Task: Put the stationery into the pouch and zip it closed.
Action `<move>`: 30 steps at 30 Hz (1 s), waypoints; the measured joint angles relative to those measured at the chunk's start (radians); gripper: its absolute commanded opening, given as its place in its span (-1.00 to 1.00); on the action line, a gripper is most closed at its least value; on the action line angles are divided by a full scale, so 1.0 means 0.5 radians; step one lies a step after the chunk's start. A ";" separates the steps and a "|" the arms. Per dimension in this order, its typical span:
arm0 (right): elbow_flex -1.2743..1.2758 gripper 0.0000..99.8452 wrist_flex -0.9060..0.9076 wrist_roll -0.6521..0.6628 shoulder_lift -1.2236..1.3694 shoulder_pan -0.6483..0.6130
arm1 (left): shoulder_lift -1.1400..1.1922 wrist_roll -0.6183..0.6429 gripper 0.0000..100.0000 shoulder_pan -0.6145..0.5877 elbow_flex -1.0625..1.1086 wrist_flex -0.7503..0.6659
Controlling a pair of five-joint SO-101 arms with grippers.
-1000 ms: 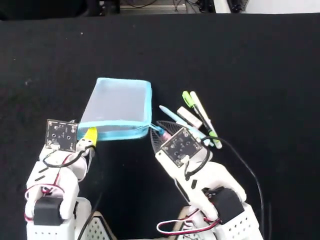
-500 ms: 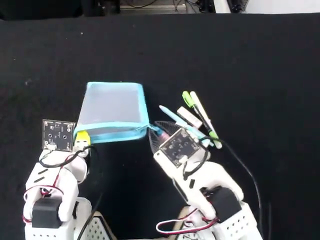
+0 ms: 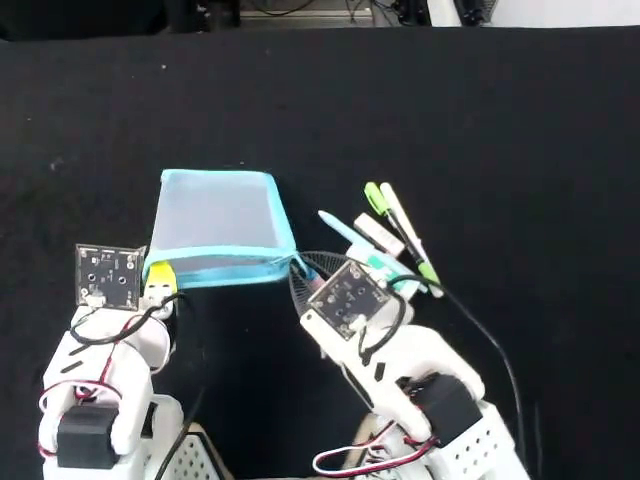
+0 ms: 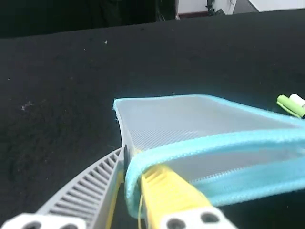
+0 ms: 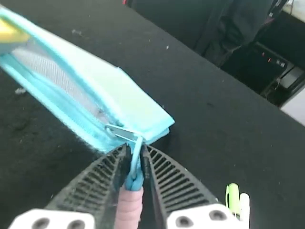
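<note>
The light-blue mesh pouch (image 3: pixel 218 225) lies on the black table between the two arms, its zipper edge facing them. My left gripper (image 3: pixel 160 280) is shut on the pouch's near left corner; in the left wrist view its yellow finger (image 4: pixel 169 193) presses the blue rim (image 4: pixel 209 145). My right gripper (image 3: pixel 303 268) is shut on the blue zipper pull (image 5: pixel 135 164) at the pouch's right corner, just past the metal slider (image 5: pixel 121 133). The stationery (image 3: pixel 395 235), several pens and markers, lies on the table right of the pouch, with a green marker (image 5: pixel 232 196) beyond my right gripper.
The black table (image 3: pixel 480 120) has free room at the back and far right. A black cable (image 3: pixel 495 350) runs along the right arm. Dark equipment (image 5: pixel 267 62) stands beyond the table's far edge.
The pouch has shifted left and slightly toward the arms, held by both grippers. The left gripper moved left with its corner; the right gripper followed with the zipper pull.
</note>
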 measured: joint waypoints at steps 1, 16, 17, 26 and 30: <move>-0.061 -0.97 0.055 0.000 0.068 0.000 | -0.006 0.000 -0.94 0.000 -0.003 0.000; -0.423 -0.98 0.264 -0.003 0.743 -0.006 | 0.006 0.000 -0.94 0.003 -0.003 -0.018; -0.427 -0.98 0.264 -0.003 0.746 -0.006 | 0.006 0.000 -0.94 0.003 -0.003 -0.018; -0.427 -0.98 0.264 -0.003 0.743 -0.006 | -0.009 0.000 -0.94 0.003 0.037 -0.018; -0.427 -0.98 0.264 -0.003 0.743 -0.006 | -0.009 0.000 -0.94 0.003 0.034 -0.018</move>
